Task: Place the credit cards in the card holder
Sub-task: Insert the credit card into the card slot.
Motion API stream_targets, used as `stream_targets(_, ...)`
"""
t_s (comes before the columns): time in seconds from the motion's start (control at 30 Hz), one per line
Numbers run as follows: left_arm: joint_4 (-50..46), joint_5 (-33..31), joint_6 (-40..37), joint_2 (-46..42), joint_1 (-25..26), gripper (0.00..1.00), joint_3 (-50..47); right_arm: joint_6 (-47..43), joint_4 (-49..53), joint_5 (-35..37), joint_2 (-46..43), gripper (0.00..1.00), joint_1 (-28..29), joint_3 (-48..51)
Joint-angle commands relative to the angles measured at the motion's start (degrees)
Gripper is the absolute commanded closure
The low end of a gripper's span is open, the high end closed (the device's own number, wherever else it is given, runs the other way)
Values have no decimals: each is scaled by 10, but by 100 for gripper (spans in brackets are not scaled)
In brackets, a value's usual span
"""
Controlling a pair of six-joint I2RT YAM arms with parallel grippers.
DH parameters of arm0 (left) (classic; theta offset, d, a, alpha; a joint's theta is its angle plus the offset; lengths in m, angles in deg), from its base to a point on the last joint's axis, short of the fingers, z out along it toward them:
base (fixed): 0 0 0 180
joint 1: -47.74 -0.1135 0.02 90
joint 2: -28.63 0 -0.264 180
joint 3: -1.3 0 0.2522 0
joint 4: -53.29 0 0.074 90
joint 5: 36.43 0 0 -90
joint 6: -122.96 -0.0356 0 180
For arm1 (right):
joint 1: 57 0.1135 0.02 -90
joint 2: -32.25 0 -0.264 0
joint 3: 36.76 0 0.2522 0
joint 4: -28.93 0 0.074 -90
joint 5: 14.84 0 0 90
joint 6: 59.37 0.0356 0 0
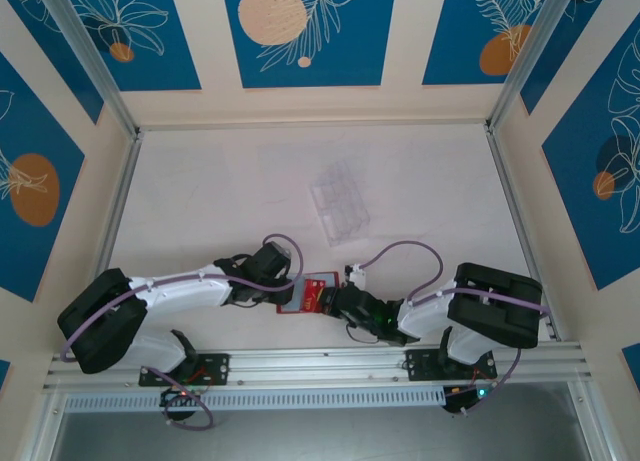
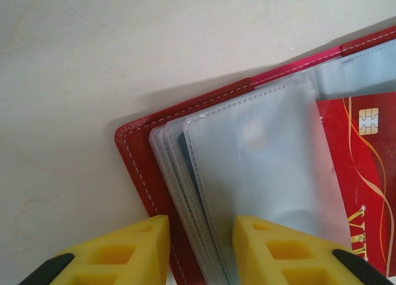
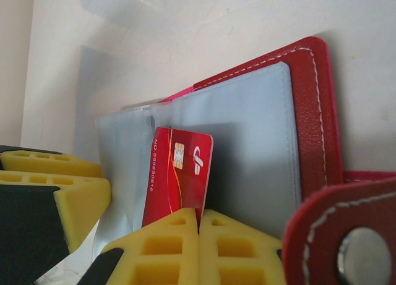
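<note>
Two pincers | left pincer [image 2: 201, 226] part-open over card holder [image 2: 139, 155] edge; right pincer [image 3: 198, 220] closed on red card [image 3: 182, 167]; tray [image 1: 338, 203] well apart

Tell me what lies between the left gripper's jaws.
In the left wrist view, the card holder's red cover edge and stacked clear sleeves lie between the left gripper's jaws.

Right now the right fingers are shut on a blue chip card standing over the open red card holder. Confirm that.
Not quite: the chip card is red, not blue. The right wrist view shows the right fingers shut on it over the open red card holder.
</note>
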Motion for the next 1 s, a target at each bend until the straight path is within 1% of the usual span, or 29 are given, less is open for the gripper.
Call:
stream_targets(0.0, -57, -14, 1, 20, -6, 68, -9, -17, 85, -4, 8, 100, -5, 2)
stream_targets(0.3, -53, -12, 1, 22, -6, 68, -10, -109, 155, -17, -69, 100, -21, -6)
stream_targets(0.4, -53, -12, -1, 22, -6, 68, -9, -138, 145, -33, -67, 100, -28, -13)
stream_targets(0.57, -55, -12, 0, 21, -6, 68, -8, -165, 109, -59, -37, 100, -33, -26)
stream_targets(0.97, -55, -13, 0, 24, -6, 68, -10, -191, 100, -24, -74, 100, -12, -21)
